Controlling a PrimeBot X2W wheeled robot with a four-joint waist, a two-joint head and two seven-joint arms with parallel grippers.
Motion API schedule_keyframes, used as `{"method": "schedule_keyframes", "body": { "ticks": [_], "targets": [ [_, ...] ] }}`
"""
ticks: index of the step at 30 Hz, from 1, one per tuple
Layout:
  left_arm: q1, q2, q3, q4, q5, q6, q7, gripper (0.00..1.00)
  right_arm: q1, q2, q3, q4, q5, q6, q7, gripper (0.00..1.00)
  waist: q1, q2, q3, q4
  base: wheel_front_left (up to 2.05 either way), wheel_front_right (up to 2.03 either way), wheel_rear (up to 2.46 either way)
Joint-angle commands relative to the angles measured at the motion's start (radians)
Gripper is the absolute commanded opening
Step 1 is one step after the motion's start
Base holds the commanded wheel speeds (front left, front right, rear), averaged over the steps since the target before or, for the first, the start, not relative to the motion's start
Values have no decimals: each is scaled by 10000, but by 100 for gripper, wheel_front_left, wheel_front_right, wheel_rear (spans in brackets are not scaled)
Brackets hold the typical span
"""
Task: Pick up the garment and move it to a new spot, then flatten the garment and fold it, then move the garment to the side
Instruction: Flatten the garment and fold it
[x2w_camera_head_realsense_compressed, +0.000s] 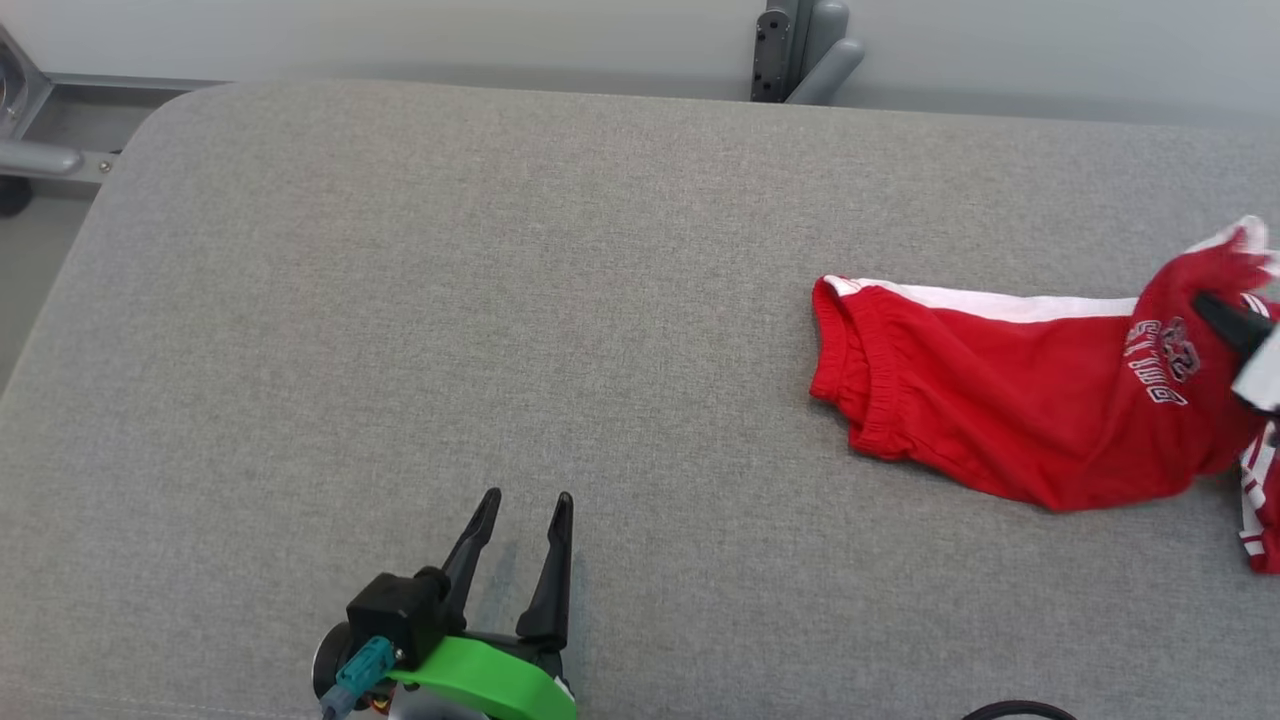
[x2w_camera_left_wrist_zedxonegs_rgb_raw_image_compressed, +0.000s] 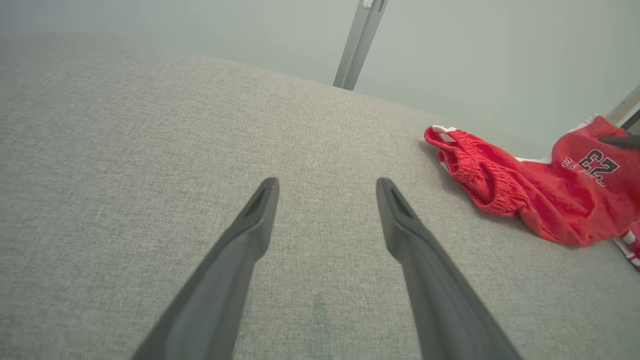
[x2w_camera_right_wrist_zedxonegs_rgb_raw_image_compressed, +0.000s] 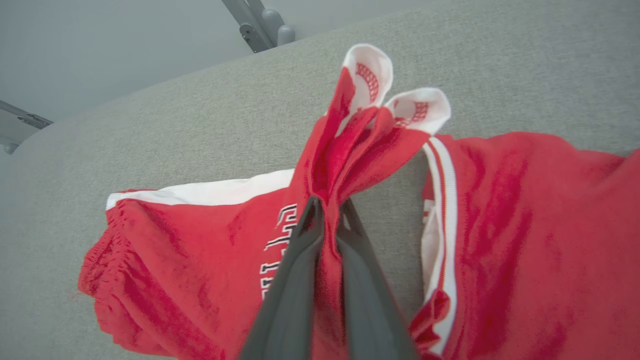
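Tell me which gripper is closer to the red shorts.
Right. The right gripper is clamped on a bunched fold of the red shorts; the left gripper is open over the grey surface, well to their left.

The head camera looked steeply down on the grey padded surface (x2w_camera_head_realsense_compressed: 400, 300), wall (x2w_camera_head_realsense_compressed: 1050, 50) at the top; the left claw (x2w_camera_head_realsense_compressed: 527, 497) rose from its bottom edge and the red shorts (x2w_camera_head_realsense_compressed: 1000, 400) ran off its right edge; the left wrist camera sat low behind that claw, facing across the surface toward the wall, shorts at its right; the right wrist camera was nearest, looking along the right claw (x2w_camera_right_wrist_zedxonegs_rgb_raw_image_compressed: 327, 202) into the bunched cloth; it shared the head view's grey bracket (x2w_camera_head_realsense_compressed: 795, 50) beyond the far edge.
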Motion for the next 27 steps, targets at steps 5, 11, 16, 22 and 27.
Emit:
{"method": "schedule_keyframes", "body": {
  "ticks": [5, 11, 16, 22, 27],
  "targets": [
    [-59, -147, -173, 53, 88, -79, -23, 100, -462, 1388, 185, -767, -511, 1, -138, 0, 1, 120, 407, -116, 0, 0, 0],
    [-495, -271, -569, 295, 253, -188, -13, 100, -1064, 3893, 93, 331, -1421, 1, -802, 0, 1, 120, 817, -20, 0, 0, 0],
    [-605, -328, -611, 521, 244, -143, -13, 100, -1430, 5327, -19, 1470, -1961, 2, -963, 0, 1, 120, 782, 93, 0, 0, 0],
    [-387, -367, -610, 733, 100, -106, -13, 100, -1461, 5998, -152, 1950, -2307, 2, -1070, 100, 1, 120, 506, -5, 0, 0, 0],
    [-54, -268, -574, 914, -42, -49, 16, 100, -982, 5810, -143, 937, -2619, 2, -1687, 100, 1, 120, 49, -323, 0, 0, 0]
  ]
}}
